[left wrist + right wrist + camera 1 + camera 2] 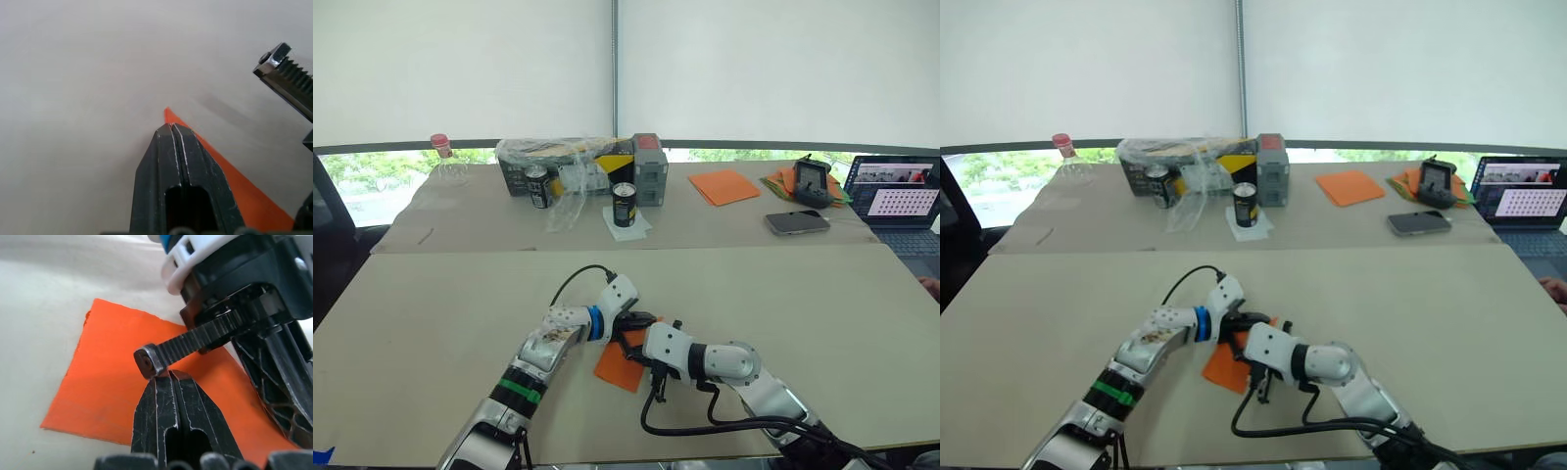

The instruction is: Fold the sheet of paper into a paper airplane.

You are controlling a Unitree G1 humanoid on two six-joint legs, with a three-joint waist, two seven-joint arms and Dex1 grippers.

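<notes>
The sheet of paper [122, 382] is lying flat on the near desk [803, 323], between and partly under the two arms. The left tool [172, 128] is sitting with its black fingers pressed together, tips at the sheet's edge near a corner. The right tool [168, 377] is likewise closed, tips over the sheet, meeting the left tool. Neither is gripping the paper.

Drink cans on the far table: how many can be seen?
2. One can stands beside the plastic-wrapped crate, at its left end. The other can stands on a white napkin, nearer the middle. More may be hidden behind the crate.
</notes>
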